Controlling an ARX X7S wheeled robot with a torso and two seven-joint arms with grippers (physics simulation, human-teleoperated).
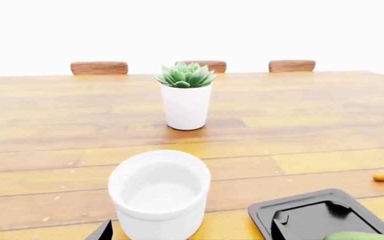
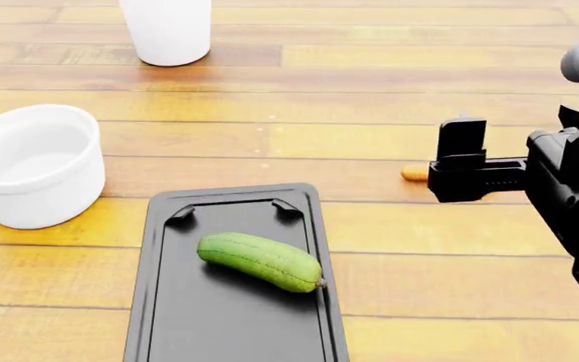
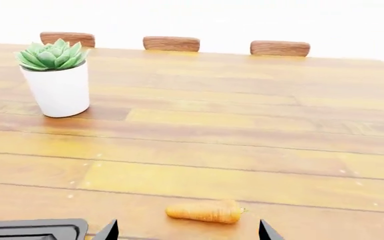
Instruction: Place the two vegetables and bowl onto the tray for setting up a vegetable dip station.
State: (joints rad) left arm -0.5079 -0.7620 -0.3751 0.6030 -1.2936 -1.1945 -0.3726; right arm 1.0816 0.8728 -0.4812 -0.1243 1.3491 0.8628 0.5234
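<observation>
Cucumber (image 2: 261, 261) already lying on tray (image 2: 159, 302), carrot (image 3: 205, 211) and bowl (image 2: 34, 166) still waiting on tabletop (image 2: 370, 98), right fingers (image 3: 186, 231) spread wide, approaching carrot, holding nothing.

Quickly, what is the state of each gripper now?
Left gripper: open, empty; both fingertips show, wide apart.
Right gripper: open, empty, its fingertips either side of the carrot.

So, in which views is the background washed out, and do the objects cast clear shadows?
Both wrist views: everything behind the chairs is blown out to plain white. Head view: no background shows, only table; the cucumber casts a soft shadow on the tray, and the bowl a faint one. All views are sharp, without blur.
</observation>
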